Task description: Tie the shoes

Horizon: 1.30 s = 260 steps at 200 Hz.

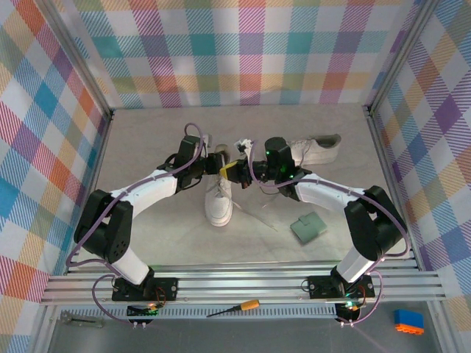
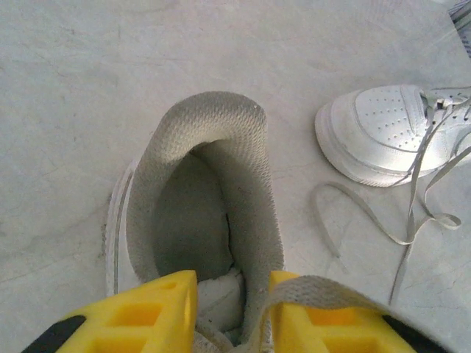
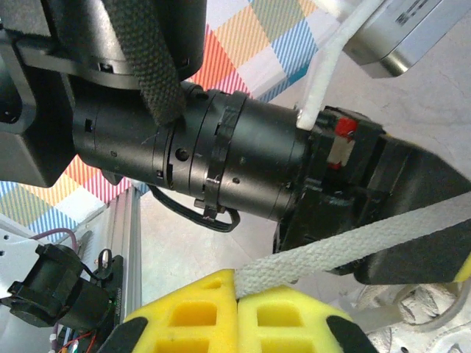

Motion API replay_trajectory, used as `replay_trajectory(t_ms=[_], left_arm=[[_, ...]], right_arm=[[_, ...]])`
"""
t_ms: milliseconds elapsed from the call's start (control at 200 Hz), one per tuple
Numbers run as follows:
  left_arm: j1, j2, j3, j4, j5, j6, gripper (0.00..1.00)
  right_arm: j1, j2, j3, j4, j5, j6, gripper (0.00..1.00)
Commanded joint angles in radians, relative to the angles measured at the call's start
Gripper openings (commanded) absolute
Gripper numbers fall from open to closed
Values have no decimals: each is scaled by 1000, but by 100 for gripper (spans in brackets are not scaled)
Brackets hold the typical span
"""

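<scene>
Right gripper [image 3: 235,283] is seen closed, its two yellow fingers [image 3: 191,316] pressed together on one white lace [image 3: 353,246], which is drawn taut up and to the right in front of the black wrist of the left arm [image 3: 221,158]. Left gripper [image 2: 234,285] is seen with jaws apart over the grey-lined opening of the middle shoe [image 2: 199,184]; one flat lace end [image 2: 316,288] is laid across the top of its right finger and no pinch on it can be made out. From above, both grippers are found nearly tip to tip over the heel end of that shoe [image 1: 219,202], left gripper [image 1: 219,165] beside right gripper [image 1: 237,170]. Two shoes are counted: the middle shoe stands upright at the table [image 1: 147,140] centre, toe toward the arm bases; the second shoe [image 1: 318,149] is set apart toward the back right, partly covered by the right arm, its toe [image 2: 383,132] and loose laces [image 2: 412,220] being shown on the bare table. One green pad [image 1: 307,228] is noted near the right arm, one screwdriver [image 1: 237,307] and one blue and orange block [image 1: 408,321] off the table at the front
</scene>
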Motion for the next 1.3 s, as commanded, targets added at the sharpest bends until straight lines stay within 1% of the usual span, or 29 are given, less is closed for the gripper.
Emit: replay_trajectory(t_ms=[0, 180, 310, 485, 640, 775, 880, 910, 990, 1040, 1095, 1130, 1175, 1215, 1260, 1275, 1295], left_arm=[[15, 3, 32, 47, -5, -6, 27], [15, -8, 29, 62, 10, -9, 16], [15, -21, 17, 67, 14, -10, 10], [22, -50, -7, 82, 20, -5, 8], [30, -69, -24, 90, 41, -5, 5], [36, -83, -40, 99, 57, -7, 4], [42, -88, -48, 97, 60, -10, 2], [43, -88, -49, 97, 61, -10, 2], [46, -85, -48, 91, 61, -11, 1], [48, -82, -46, 83, 57, -13, 1], [49, -79, -40, 73, 54, -16, 0], [49, -74, -35, 62, 52, -19, 0], [51, -65, -18, 40, 56, -21, 0], [51, -54, 1, 12, 60, -23, 0], [52, -36, 31, -35, 56, -32, 0], [52, -30, 41, -50, 55, -33, 0], [52, -21, 56, -70, 59, -34, 0]], right_arm=[[9, -45, -20, 1, -22, -16, 0], [14, -37, -36, -2, -14, -13, 0], [16, -35, -40, -21, 17, -13, 0], [27, -15, -32, -91, 69, -37, 0], [36, 28, -7, -153, 112, -25, 0], [49, 86, 51, -217, 103, -35, 0], [56, 111, 79, -245, 125, -37, 0], [58, 106, 75, -240, 138, -34, 2], [58, 56, 33, -195, 213, -18, 12], [58, 15, 5, -193, 285, -14, 21], [57, -34, -21, -213, 392, -5, 34], [59, -60, -34, -236, 463, 6, 41], [63, -93, -55, -258, 535, 10, 45], [73, -121, -81, -260, 588, 1, 47], [98, -148, -103, -268, 653, -16, 49], [108, -155, -108, -270, 680, -24, 51], [125, -165, -113, -273, 718, -41, 53]])
